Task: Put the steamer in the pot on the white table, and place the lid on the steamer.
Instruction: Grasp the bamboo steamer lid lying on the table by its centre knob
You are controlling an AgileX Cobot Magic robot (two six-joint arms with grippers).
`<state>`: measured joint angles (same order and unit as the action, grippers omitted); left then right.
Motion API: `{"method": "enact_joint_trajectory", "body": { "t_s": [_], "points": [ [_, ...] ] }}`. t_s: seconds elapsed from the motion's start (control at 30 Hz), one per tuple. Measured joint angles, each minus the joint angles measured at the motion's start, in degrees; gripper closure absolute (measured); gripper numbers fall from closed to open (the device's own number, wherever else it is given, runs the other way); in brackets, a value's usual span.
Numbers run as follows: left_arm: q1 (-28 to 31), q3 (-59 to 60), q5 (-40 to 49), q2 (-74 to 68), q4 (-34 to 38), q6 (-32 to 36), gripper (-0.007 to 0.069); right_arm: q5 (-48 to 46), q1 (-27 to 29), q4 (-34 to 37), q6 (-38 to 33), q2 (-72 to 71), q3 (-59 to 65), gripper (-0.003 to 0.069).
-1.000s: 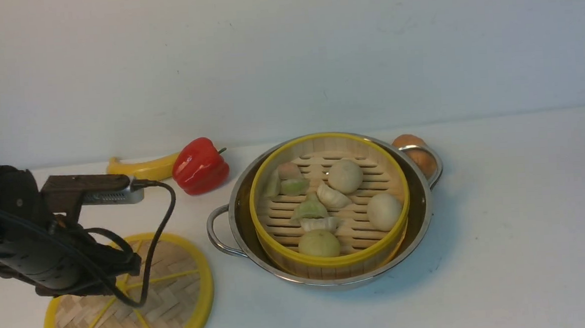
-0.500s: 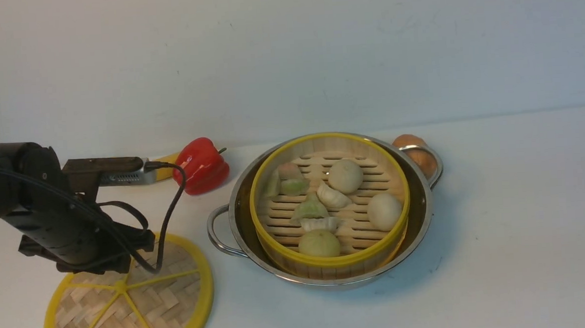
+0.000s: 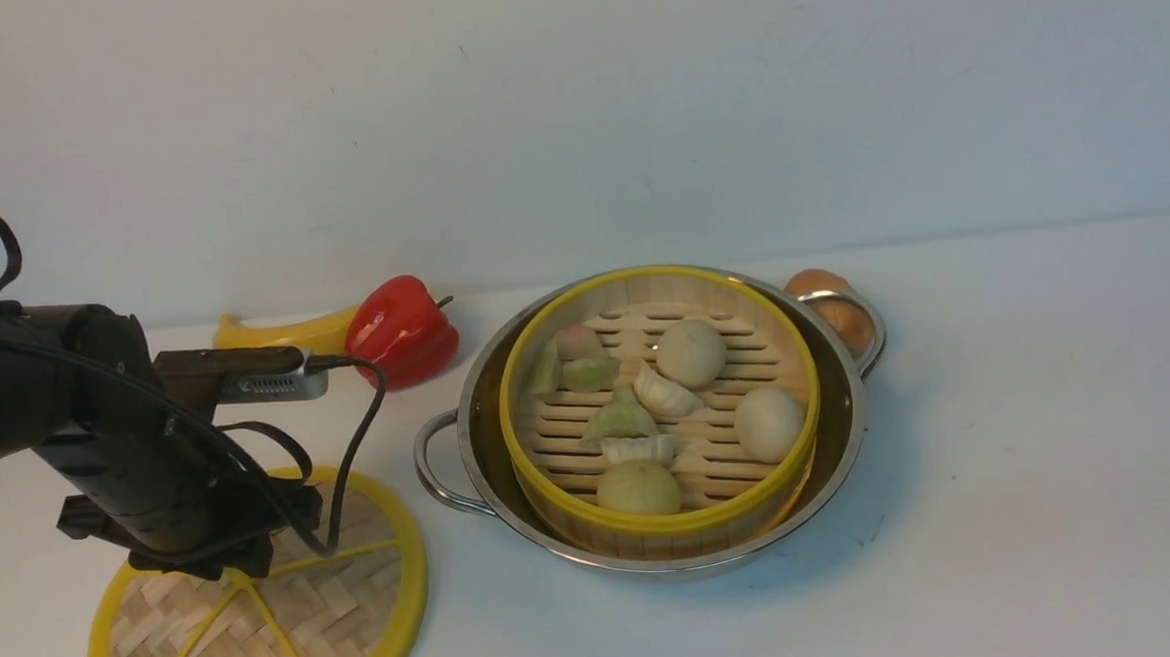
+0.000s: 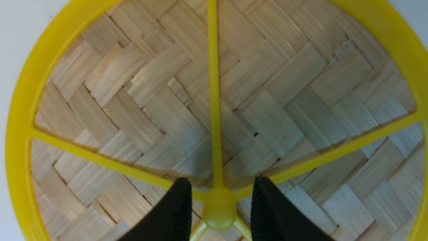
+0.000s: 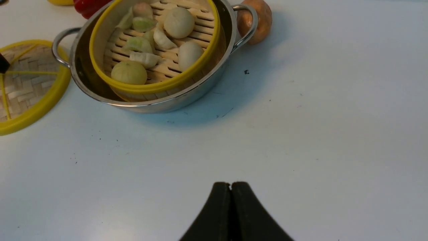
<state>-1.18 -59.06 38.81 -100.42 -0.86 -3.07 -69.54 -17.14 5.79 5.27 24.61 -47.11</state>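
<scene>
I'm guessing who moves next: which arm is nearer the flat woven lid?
Left. Its fingers are open around the hub of the lid; the right fingers are shut, off beyond the pot.

the yellow-rimmed, slat-floored steamer (image 3: 666,527) sat upright inside the shiny steel pot (image 3: 850,425) on the white table (image 3: 1002,447), the flat woven lid (image 3: 350,621) lying beside it.

Left end effector (image 4: 220,204) now farther right, nearer the hub of the lid (image 3: 260,626).
</scene>
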Motion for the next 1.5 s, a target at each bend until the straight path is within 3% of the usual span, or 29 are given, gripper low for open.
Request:
{"method": "enact_joint_trajectory", "body": {
  "t_s": [0.53,1.0,1.5],
  "points": [
    [0.0,0.0,0.4,-0.1,0.4,0.0,0.0503,0.1,0.0,0.1,0.0,0.0,0.1,0.0652],
    [0.0,-0.4,3.8,-0.1,-0.3,-0.1,0.051,0.1,0.0,0.3,0.0,0.0,0.1,0.0645],
    [0.0,-11.8,16.9,5.6,-2.8,-0.1,0.0513,0.1,0.0,0.3,0.0,0.0,0.1,0.0641]
  ]
}}
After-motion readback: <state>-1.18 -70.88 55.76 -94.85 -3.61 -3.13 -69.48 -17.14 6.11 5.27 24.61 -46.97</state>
